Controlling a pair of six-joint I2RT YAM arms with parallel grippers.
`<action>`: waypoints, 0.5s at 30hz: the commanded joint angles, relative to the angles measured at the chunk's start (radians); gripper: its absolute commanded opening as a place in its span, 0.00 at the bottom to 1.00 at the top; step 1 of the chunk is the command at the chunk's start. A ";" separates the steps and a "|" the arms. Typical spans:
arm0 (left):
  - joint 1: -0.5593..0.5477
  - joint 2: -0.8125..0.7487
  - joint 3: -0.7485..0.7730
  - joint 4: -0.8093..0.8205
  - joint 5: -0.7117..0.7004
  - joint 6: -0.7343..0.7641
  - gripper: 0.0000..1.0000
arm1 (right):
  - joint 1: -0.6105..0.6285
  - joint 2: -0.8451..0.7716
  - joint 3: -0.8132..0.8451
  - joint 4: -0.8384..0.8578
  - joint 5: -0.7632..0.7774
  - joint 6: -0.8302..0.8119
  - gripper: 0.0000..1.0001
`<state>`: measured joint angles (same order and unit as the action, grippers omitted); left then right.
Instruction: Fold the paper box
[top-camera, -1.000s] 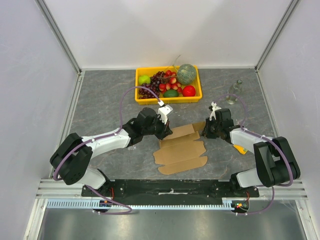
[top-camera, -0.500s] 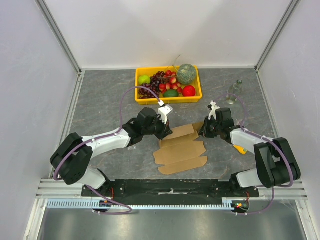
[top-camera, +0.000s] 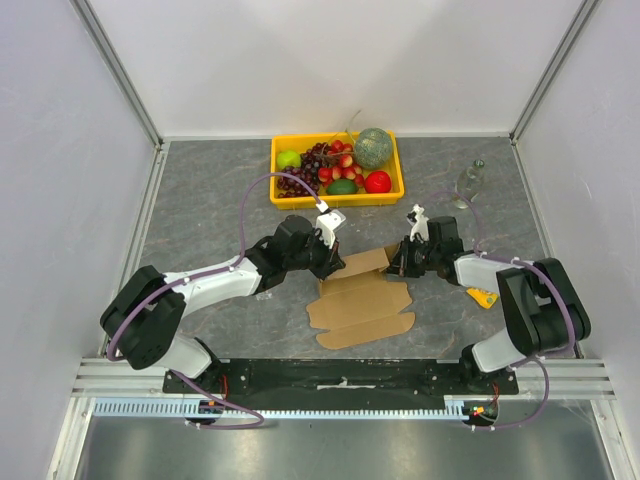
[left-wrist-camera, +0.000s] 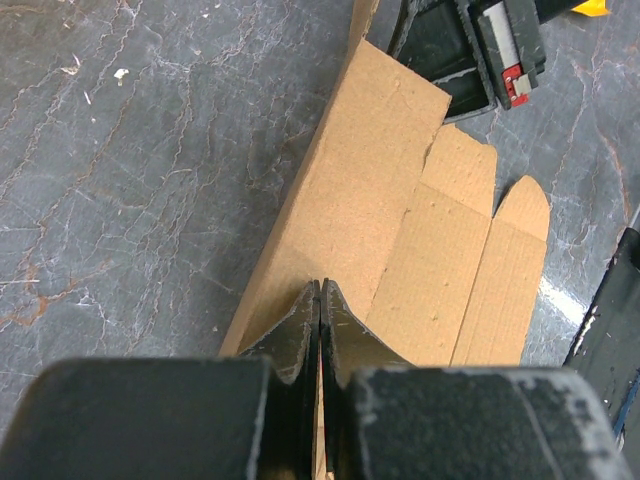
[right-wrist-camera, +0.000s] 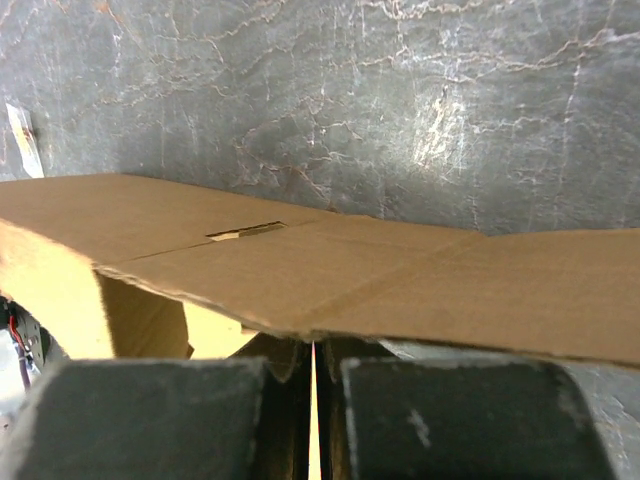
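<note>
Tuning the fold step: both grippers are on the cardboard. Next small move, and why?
Probably keep the left gripper still while the right one folds the right side flap inward. The right gripper is shut and pushing against that flap, and the left gripper is shut and pressing on the far panel of the paper box, which looks raised off the table while the near flaps lie flat.

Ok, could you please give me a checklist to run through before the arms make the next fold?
1. Left gripper shut and pressing on the paper box's rear panel near its left end: ok.
2. Right gripper shut and pushing against the box's right flap: ok.
3. Rear panel raised, front flaps flat on the table: ok.
4. Yellow crate apart from the box: ok.
5. Fold running along the crease line: cannot tell.
</note>
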<state>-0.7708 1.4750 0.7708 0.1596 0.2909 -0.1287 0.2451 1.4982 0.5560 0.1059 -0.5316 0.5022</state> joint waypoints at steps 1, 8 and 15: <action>-0.004 0.027 -0.011 -0.023 -0.001 0.003 0.02 | 0.000 0.051 -0.004 0.040 -0.053 0.002 0.00; -0.004 0.025 -0.021 -0.023 0.001 0.004 0.02 | 0.000 0.045 0.013 -0.008 -0.012 -0.014 0.00; -0.004 0.019 -0.025 -0.022 -0.001 0.004 0.02 | 0.000 -0.208 0.105 -0.251 0.261 -0.074 0.18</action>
<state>-0.7708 1.4784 0.7700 0.1665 0.2924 -0.1287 0.2428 1.4330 0.5640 0.0021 -0.4454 0.4877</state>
